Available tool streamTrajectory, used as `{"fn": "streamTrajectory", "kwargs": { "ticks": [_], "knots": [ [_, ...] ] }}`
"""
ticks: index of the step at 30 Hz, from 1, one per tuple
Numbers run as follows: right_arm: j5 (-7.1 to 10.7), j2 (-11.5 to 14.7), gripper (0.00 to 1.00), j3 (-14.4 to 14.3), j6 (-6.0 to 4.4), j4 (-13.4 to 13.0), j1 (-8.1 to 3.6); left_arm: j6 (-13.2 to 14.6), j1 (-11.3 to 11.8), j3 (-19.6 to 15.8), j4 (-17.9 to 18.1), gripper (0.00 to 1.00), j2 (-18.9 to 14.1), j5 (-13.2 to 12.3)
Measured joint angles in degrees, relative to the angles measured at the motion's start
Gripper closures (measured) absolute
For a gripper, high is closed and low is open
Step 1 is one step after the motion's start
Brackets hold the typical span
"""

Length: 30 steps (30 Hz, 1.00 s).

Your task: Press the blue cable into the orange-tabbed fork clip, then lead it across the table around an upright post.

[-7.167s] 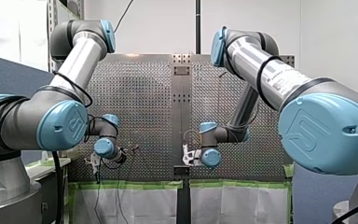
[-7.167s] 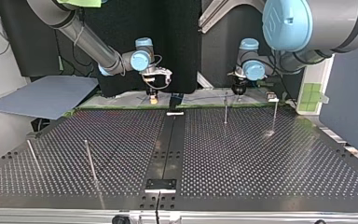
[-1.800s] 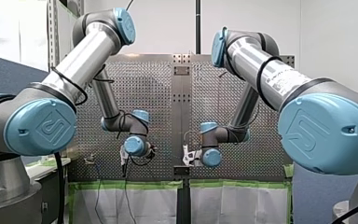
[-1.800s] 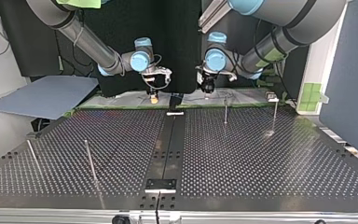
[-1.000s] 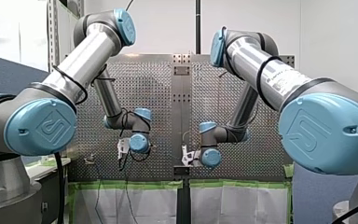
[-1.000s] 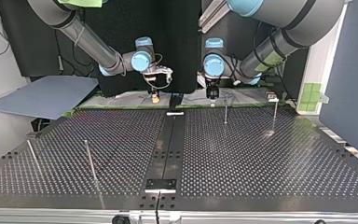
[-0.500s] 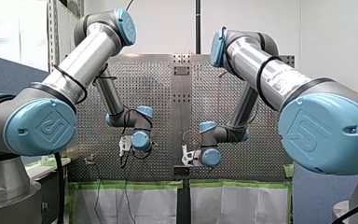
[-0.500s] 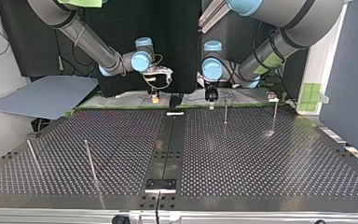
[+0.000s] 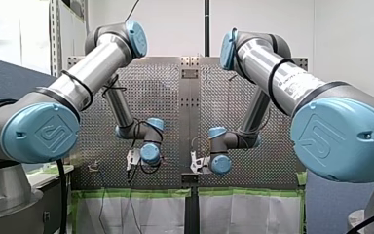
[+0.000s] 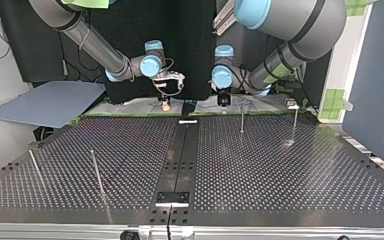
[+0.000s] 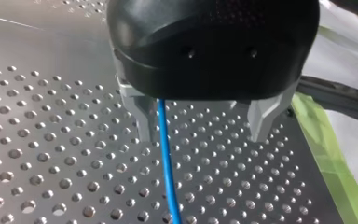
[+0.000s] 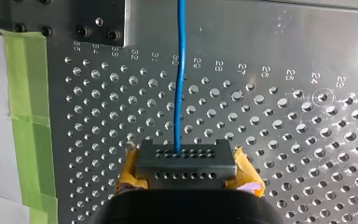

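Left wrist view: my left hand [image 11: 203,135] open astride the blue cable [image 11: 165,156], right hand [image 12: 186,163] clamping it; I should centre before closing.

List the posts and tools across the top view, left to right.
Leaning post, thin upright post, my right arm's tool, my left arm's tool, short post, far post.
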<state>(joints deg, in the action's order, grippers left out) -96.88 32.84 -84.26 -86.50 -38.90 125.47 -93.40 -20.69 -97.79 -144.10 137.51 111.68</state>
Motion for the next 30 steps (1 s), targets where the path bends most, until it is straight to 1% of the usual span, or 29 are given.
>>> {"fn": "streamTrajectory", "kwargs": {
  "ticks": [10,14,18,19,20,21,22,23,24,25,26,28,29,30],
  "knots": [
    [0.1,0.0,1.0,-0.01,0.0,0.2,0.03,0.4,-0.77,4.94,-4.77,0.0,0.2,0.93],
    [0.1,0.0,1.0,-0.02,0.0,0.25,0.02,0.9,-0.9,5.52,-5.73,0.0,0.21,0.98],
    [0.11,0.0,1.0,-0.02,0.0,0.32,-0.06,1.29,-1.05,5.59,-5.9,0.0,0.21,0.94],
    [0.11,0.0,1.0,-0.02,0.0,0.33,-0.07,1.37,-1.12,5.59,-5.91,0.06,0.22,0.94],
    [0.11,0.0,1.0,-0.03,0.0,0.37,-0.07,1.44,-1.22,5.59,-5.92,0.06,0.22,0.94],
    [0.1,0.0,1.0,-0.04,0.0,0.41,-0.07,1.5,-1.28,5.6,-5.94,0.16,0.22,0.94],
    [0.1,0.0,1.0,-0.04,0.0,0.46,-0.07,1.55,-1.34,5.6,-5.97,0.32,0.22,0.94],
    [0.11,0.0,1.0,-0.04,0.0,0.54,-0.08,1.62,-1.41,5.6,-6.02,0.32,0.22,0.94],
    [0.11,0.0,1.0,-0.03,0.0,0.6,-0.08,1.67,-1.46,5.6,-6.07,0.43,0.21,0.94],
    [0.11,0.0,1.0,-0.03,0.0,0.64,-0.09,1.71,-1.52,5.6,-6.16,0.62,0.21,0.95],
    [0.11,0.0,1.0,-0.02,0.0,0.68,-0.1,1.75,-1.59,5.6,-6.26,0.62,0.21,0.97],
    [0.11,0.0,1.0,-0.04,0.0,0.72,-0.1,1.76,-1.7,5.61,-6.42,0.88,0.21,1.15],
    [0.1,0.0,1.0,-0.03,0.0,0.75,-0.13,1.78,-1.76,5.61,-6.57,0.88,0.21,1.44],
    [0.11,0.0,1.0,-0.03,0.0,0.8,-0.14,1.82,-1.79,5.61,-6.69,1.0,0.21,1.77]
  ]
}}
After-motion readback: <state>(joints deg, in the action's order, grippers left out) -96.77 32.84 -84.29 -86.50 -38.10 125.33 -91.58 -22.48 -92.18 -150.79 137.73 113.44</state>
